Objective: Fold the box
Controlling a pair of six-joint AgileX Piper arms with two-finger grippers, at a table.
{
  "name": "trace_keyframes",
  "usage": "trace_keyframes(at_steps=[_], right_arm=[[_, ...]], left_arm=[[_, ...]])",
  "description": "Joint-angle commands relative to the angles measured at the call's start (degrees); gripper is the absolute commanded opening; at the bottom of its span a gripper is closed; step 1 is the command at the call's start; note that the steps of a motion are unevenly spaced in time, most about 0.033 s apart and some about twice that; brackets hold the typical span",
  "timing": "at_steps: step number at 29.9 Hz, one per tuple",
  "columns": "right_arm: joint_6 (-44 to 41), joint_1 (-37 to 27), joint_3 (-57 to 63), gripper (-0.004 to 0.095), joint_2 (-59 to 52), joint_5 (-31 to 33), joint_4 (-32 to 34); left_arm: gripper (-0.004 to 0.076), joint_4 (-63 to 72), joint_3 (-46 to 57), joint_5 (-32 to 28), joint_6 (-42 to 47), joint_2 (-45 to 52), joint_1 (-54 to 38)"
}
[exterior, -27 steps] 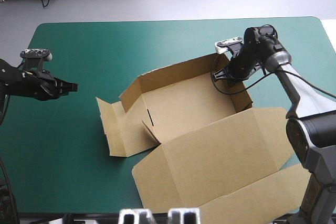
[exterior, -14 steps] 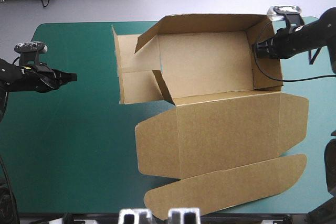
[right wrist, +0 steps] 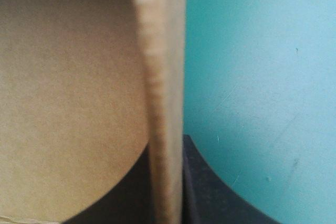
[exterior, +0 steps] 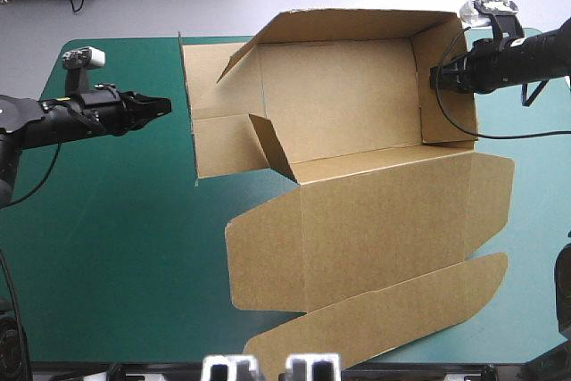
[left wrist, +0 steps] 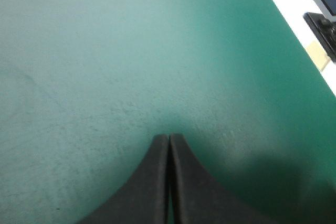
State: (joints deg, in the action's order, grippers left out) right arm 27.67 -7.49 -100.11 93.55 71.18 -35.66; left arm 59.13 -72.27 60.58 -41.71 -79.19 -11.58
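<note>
1 box (exterior: 357, 122), brown, at the far-right part of the table. Its tray end was up and seemed to overhang the far edge (angle poor). 2 walls were clearly raised: far wall (exterior: 357, 24) and right wall (exterior: 439, 122). The left-end flaps were only half folded in. Lid (exterior: 384, 229) lay flat toward the near edge, w/ 1 long tuck flap (exterior: 384, 310) on its near side.

2 grippers. Right gripper (exterior: 439, 78) pinched the right wall, black fingers nearly together w/ the board edge between them. Its wrist view showed the box (right wrist: 68, 93) edge-on in the right gripper (right wrist: 166, 153).

Left gripper (exterior: 161, 106) sat left of the box, not touching. In its wrist view the left gripper (left wrist: 169, 139) had its fingers pressed into 1 pointed arch, nothing held, over the teal-green cover (left wrist: 131, 51).
</note>
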Motion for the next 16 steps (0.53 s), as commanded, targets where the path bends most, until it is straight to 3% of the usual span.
trace_keyframes(at_steps=[1,8,16], right_arm=[[-0.01,-0.25,-1.74,-0.002,-2.82,0.27,-4.04],[-2.03,-0.25,-1.74,-0.002,-2.82,-0.55,1.44],[-3.94,-0.25,-1.74,-0.0019,-2.82,-3.16,3.81]], left_arm=[[-0.0009,5.3,-1.58,-0.36,-0.57,1.19,4.23],[-0.0009,7.29,-1.58,-6.37,-0.57,0.56,14.71],[0.0006,9.89,-1.58,-6.74,-2.23,0.06,19.73]])
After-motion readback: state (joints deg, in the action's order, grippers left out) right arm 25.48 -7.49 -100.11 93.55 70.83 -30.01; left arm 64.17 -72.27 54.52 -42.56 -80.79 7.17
